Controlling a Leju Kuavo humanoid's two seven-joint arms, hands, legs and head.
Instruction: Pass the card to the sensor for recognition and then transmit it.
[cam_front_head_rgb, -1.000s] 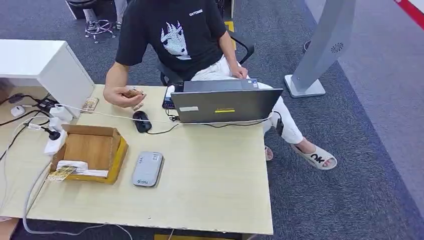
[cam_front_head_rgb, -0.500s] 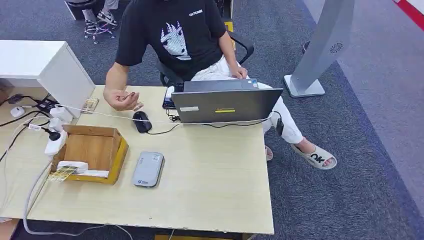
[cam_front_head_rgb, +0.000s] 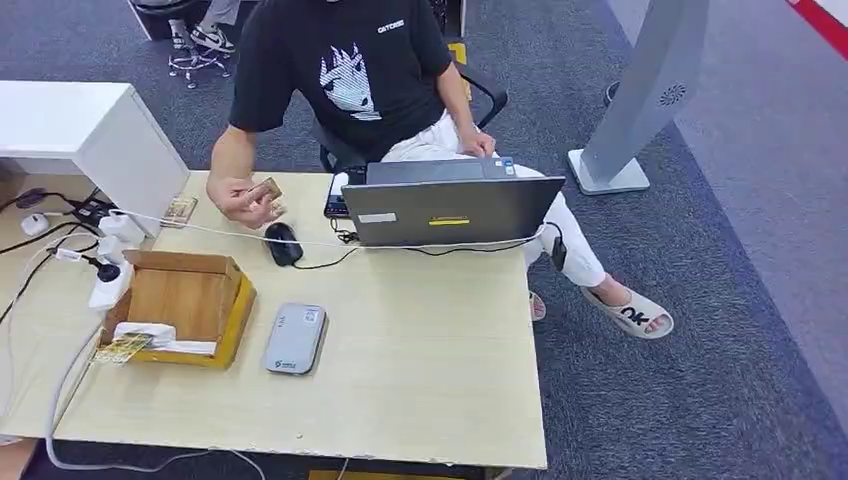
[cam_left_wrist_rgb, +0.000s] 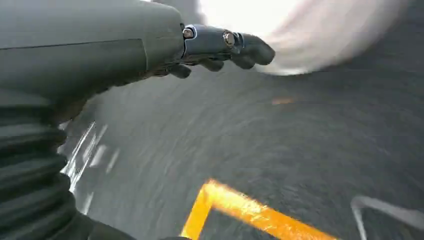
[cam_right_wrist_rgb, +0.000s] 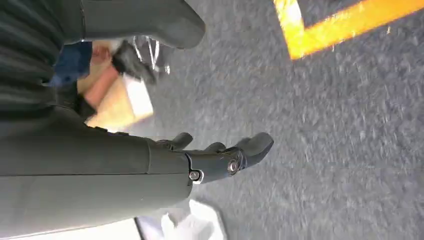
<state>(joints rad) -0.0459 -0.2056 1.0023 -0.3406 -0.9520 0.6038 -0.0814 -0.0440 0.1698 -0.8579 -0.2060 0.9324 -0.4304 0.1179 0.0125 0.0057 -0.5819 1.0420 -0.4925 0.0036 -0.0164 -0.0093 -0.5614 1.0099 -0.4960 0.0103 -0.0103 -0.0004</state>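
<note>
From my head camera I look down on a pale wooden table (cam_front_head_rgb: 420, 360). A person in a black printed T-shirt (cam_front_head_rgb: 345, 70) sits on the far side. The person's hand (cam_front_head_rgb: 240, 197) holds a small tan card (cam_front_head_rgb: 266, 189) tilted above the far left part of the table, just above a black mouse (cam_front_head_rgb: 283, 242). The card looks thin and rectangular, brownish gold; any print on it is too small to read. A second small card-like item (cam_front_head_rgb: 180, 209) lies flat at the far left table edge.

Near the table's middle lies a flat grey sensor (cam_front_head_rgb: 295, 338) with rounded corners, just beside an open cardboard box (cam_front_head_rgb: 185, 300) to its left. A grey laptop (cam_front_head_rgb: 450, 208) stands open in front of the person, its back towards me. White cables (cam_front_head_rgb: 60, 390) trail over the left side of the table.

My wrist cameras show what the head camera does not: my own hands, hanging over grey carpet marked with yellow tape. My left hand (cam_left_wrist_rgb: 220, 47) has its dark fingers (cam_left_wrist_rgb: 255, 50) lightly curled and apart, holding nothing. My right hand (cam_right_wrist_rgb: 220, 155) likewise has its fingers (cam_right_wrist_rgb: 257, 142) loose and spread, holding nothing. Both wrist pictures are blurred.
</note>
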